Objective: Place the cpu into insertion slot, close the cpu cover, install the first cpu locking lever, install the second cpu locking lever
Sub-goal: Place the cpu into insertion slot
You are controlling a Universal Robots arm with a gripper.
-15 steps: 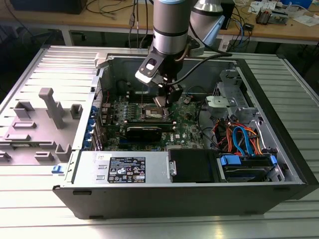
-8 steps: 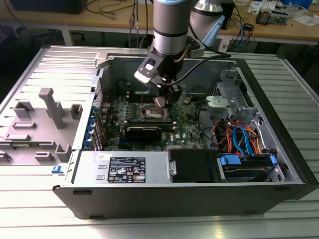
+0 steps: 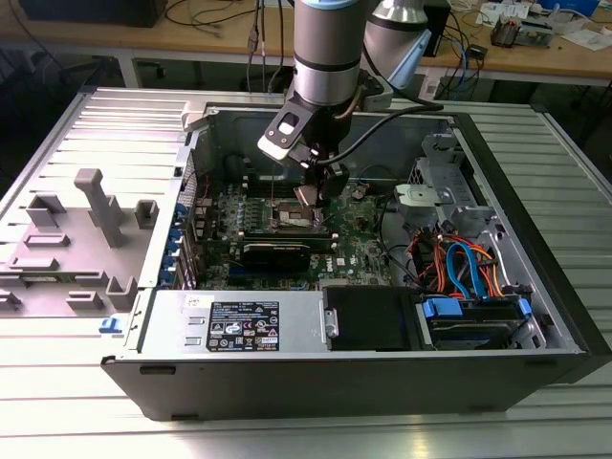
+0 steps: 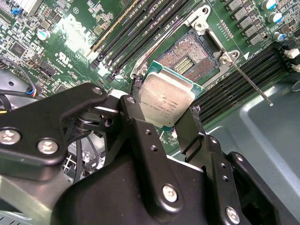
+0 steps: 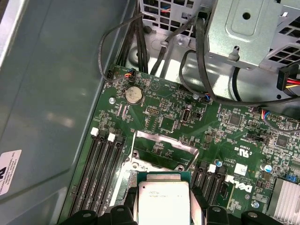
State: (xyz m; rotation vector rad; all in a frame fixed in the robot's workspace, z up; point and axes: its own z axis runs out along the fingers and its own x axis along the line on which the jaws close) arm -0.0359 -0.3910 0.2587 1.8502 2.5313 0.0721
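Exterior view: at the exterior view's left a grey plastic part point(image 3: 86, 239) lies beside the open computer case point(image 3: 287, 378). Near the middle the gripper point(image 3: 320, 191) hangs over the green board point(image 3: 368, 239), its tips hard to make out. In the second wrist view two black fingers point(image 4: 140, 131) pinch the tilted cpu point(image 4: 168, 93) by its sides, just above the insertion slot point(image 4: 187, 63), hiding its lower corners. In the first wrist view the cpu cover point(image 5: 161, 152) stands open, and the picture's edge cuts the cpu off.
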